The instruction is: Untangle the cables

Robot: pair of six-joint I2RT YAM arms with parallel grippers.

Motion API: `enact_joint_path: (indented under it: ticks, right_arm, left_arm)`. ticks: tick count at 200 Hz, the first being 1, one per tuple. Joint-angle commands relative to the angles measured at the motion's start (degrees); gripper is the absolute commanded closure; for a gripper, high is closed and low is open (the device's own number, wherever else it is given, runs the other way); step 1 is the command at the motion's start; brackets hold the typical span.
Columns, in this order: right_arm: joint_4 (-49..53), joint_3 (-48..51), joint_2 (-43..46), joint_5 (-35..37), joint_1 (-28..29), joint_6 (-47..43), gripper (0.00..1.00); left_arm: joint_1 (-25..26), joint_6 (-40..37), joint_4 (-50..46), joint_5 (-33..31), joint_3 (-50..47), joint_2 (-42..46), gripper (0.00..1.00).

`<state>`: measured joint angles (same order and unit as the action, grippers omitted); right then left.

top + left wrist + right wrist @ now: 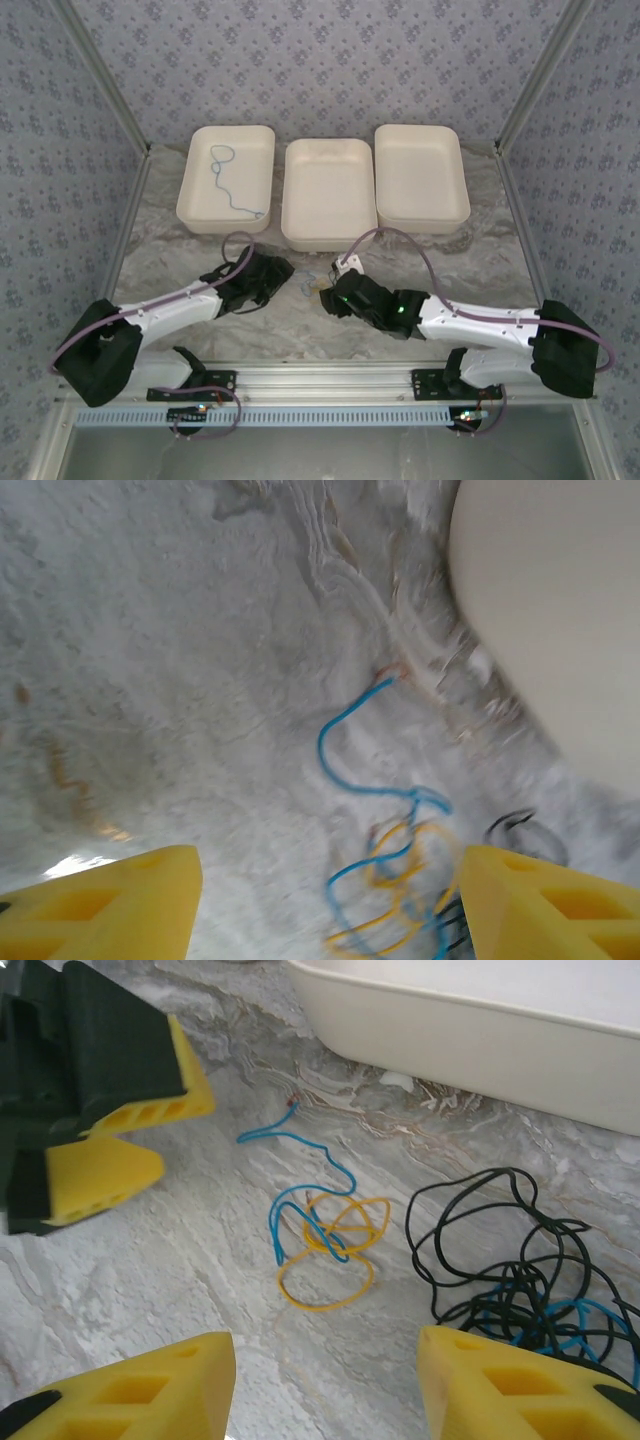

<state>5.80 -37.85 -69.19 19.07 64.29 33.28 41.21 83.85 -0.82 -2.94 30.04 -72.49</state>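
Looking from the top view, the cables (310,285) lie on the table (300,335) between the left gripper (287,276) and right gripper (327,297), nearer the right gripper. At the left wrist, released jaws frame the blue-and-yellow knot (400,875) just ahead; at the right wrist, empty spread jaws face that knot straight ahead, the black cable (500,1260) off right.

the cables (335,1245) lie on the table (150,1260), just before the middle tray (330,195).
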Motion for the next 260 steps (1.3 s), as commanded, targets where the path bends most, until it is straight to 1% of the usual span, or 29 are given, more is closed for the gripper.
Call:
enact_joint_path:
  ticks: [1,8,19,30,58,81,109,121,129,141,154,161,174,186,202,226,237,247,260]
  right_arm:
    - [-2.1,0.1,-0.1,0.3,0.7,1.9,0.48]
    - [-2.0,0.1,0.0,0.4,0.7,1.8,0.48]
    - [-1.8,0.1,0.1,0.6,0.8,1.7,0.48]
    - [-1.8,0.2,0.3,0.6,0.8,1.6,0.48]
    - [-1.8,0.3,0.6,0.9,0.8,1.4,0.48]
    - [-2.2,0.8,0.5,0.8,0.8,1.6,0.48]
    - [-2.8,1.2,0.2,0.5,0.9,1.9,0.48]
    - [-2.9,1.3,-0.4,0.5,0.8,2.1,0.48]
    - [-2.9,1.4,-0.7,0.4,0.8,2.1,0.48]
    - [-2.9,1.5,-1.2,0.4,0.8,2.2,0.48]
    - [-2.5,1.4,-1.6,0.3,0.7,1.6,0.48]
    - [-2.0,1.3,-2.0,0.4,0.5,1.0,0.48]
    - [-0.7,0.9,-2.6,0.6,0.1,-0.6,0.48]
    - [0.0,0.4,-3.2,0.1,0.0,-2.6,0.49]
    - [1.5,-1.2,-5.0,-0.5,0.2,-4.4,0.50]
    - [1.9,-3.6,-10.1,-1.4,0.6,-5.0,0.51]
    - [1.4,-4.8,-12.9,-2.0,0.7,-4.6,0.51]
    - [1.1,-6.4,-15.4,-2.1,0.6,-4.3,0.53]
    - [-0.4,-7.9,-18.1,-2.8,0.4,-4.0,0.54]
  left_arm:
    - [1.0,14.9,12.1,-4.4,-3.8,-0.7,0.29]
    - [1.0,16.9,12.3,-5.1,-3.9,-1.0,0.27]
    - [1.4,19.8,13.4,-6.2,-4.1,-1.8,0.27]
    - [1.7,22.4,15.4,-6.4,-4.1,-3.4,0.32]
    - [2.3,27.7,18.4,-6.0,-3.2,-8.3,0.38]
    - [3.1,29.8,24.2,-4.8,-3.4,-13.5,0.43]
    - [3.6,31.9,30.2,-4.3,-3.9,-18.8,0.54]
    - [3.6,32.2,31.7,-4.8,-3.9,-20.2,0.61]
    - [3.6,32.4,32.7,-5.4,-3.9,-21.0,0.68]
    - [3.6,32.3,34.1,-6.0,-3.9,-21.9,0.82]
    - [3.5,31.5,35.4,-6.3,-4.1,-22.1,1.00]
    - [3.5,30.9,35.6,-6.5,-4.4,-21.6,1.00]
    - [3.3,29.3,34.6,-7.4,-5.5,-18.9,1.00]
    - [2.8,26.7,31.1,-8.3,-6.3,-14.3,1.00]
    - [1.5,21.8,22.4,-9.5,-6.4,-5.4,1.00]
    - [-1.2,12.5,5.1,-11.9,-4.0,10.5,1.00]
    - [-2.5,8.8,-2.1,-12.6,-2.3,16.4,1.00]
    - [-4.4,6.6,-6.3,-11.7,-1.8,20.0,1.00]
    - [-6.7,5.3,-9.4,-10.1,-2.3,23.7,1.00]
